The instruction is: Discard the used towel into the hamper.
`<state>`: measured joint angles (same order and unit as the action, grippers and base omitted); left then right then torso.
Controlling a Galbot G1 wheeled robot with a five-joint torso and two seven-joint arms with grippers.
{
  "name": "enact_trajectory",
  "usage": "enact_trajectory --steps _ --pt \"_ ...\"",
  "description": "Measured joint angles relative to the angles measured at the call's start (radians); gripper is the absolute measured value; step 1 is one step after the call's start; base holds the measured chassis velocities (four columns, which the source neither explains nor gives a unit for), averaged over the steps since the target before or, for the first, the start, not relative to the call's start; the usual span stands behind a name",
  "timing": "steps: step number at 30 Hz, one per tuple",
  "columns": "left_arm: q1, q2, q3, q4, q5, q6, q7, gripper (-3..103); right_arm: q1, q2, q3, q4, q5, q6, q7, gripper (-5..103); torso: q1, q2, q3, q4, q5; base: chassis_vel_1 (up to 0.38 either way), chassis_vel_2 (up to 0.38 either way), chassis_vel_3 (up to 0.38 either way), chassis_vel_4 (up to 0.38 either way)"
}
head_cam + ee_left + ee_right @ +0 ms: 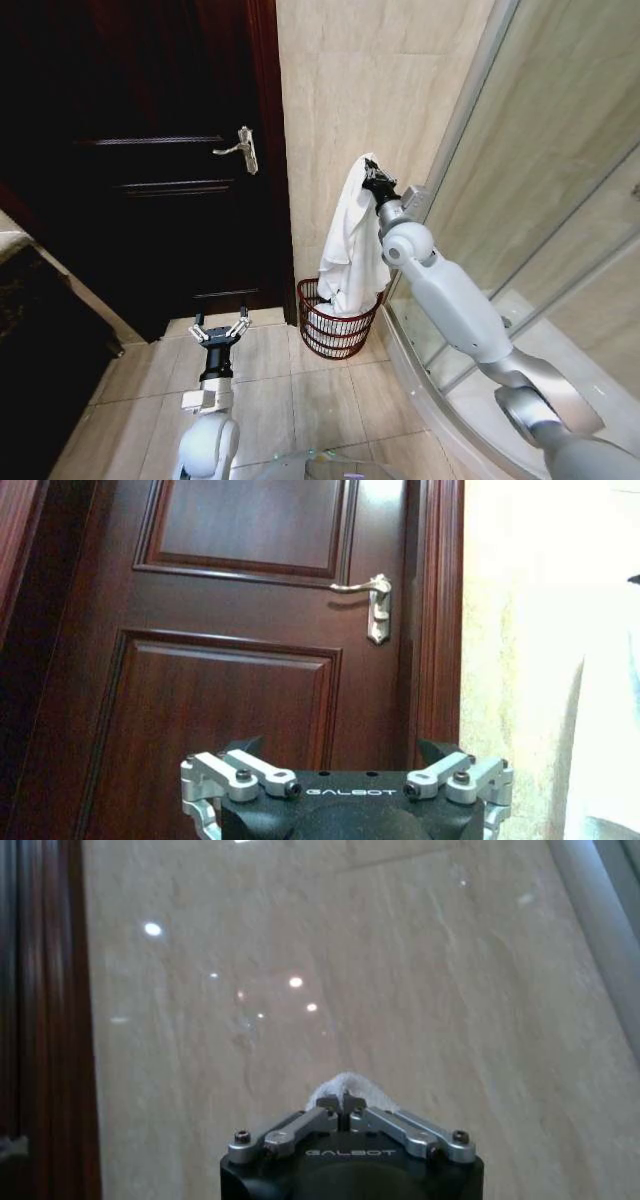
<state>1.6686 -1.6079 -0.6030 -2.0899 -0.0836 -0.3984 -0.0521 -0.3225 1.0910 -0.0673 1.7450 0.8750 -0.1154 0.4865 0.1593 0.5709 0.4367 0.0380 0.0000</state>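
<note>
A white towel hangs in long folds from my right gripper, which is shut on its top edge and held high against the beige wall. The towel's lower end drapes down into the hamper, a small round dark reddish-brown open-weave basket standing on the floor at the foot of the wall. In the right wrist view a tuft of towel pokes out past the closed fingers of the right gripper. My left gripper hangs low over the floor tiles, left of the hamper, open and empty.
A dark wooden door with a silver lever handle stands left of the wall. A curved glass shower enclosure rises on the right, its base rim beside the hamper. Beige floor tiles spread in front.
</note>
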Motion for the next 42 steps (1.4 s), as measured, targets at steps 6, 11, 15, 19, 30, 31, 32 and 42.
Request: enact_trajectory --steps 6,11,15,19,30,31,32,42 --pt "-0.002 0.0 -0.008 0.001 -0.004 -0.002 -0.002 100 -0.024 0.01 -0.003 -0.003 0.0 -0.001 -0.001 2 -0.01 -0.026 -0.016 0.0001 0.0001 0.0 0.0 0.0 0.0" --pt "-0.002 0.0 -0.01 0.015 -0.008 -0.009 -0.003 100 -0.036 0.029 -0.007 -0.004 -0.006 -0.001 0.001 2 -0.02 -0.049 -0.029 0.0002 -0.0001 0.0 0.0 0.0 0.0" --pt "0.0 0.0 -0.012 0.02 -0.008 -0.012 -0.001 100 -0.051 0.029 0.0 -0.004 -0.014 -0.001 -0.001 2 -0.025 -0.065 -0.04 0.0 0.0 0.0 0.0 0.0 0.0" --pt "-0.003 0.0 -0.013 0.031 -0.008 -0.02 0.0 100 -0.06 0.031 0.013 -0.02 -0.022 -0.001 -0.007 2 -0.031 -0.082 -0.05 0.0 0.0 0.0 0.0 0.0 0.0" --pt "-0.003 0.005 -0.021 0.041 -0.027 -0.033 -0.001 100 -0.048 0.049 0.008 -0.037 -0.023 -0.001 -0.008 2 -0.035 -0.094 -0.059 0.0001 0.0 0.0 0.0 0.0 0.0" --pt "-0.002 0.006 -0.022 0.041 -0.03 -0.033 -0.001 100 -0.049 0.05 0.006 -0.037 -0.025 -0.001 -0.008 2 -0.036 -0.097 -0.061 0.0001 0.0 0.0 0.0 0.0 0.0" --pt "-0.001 0.006 -0.024 0.041 -0.032 -0.033 -0.001 100 -0.05 0.052 0.005 -0.037 -0.027 -0.001 -0.007 2 -0.038 -0.1 -0.063 0.0001 -0.0001 0.0 0.0 0.0 0.0" --pt "0.0 0.011 -0.025 0.041 -0.035 -0.035 0.0 100 -0.055 0.058 0.007 -0.034 -0.041 -0.001 -0.007 2 -0.056 -0.143 -0.087 0.0 0.0 0.0 0.0 0.0 0.0"
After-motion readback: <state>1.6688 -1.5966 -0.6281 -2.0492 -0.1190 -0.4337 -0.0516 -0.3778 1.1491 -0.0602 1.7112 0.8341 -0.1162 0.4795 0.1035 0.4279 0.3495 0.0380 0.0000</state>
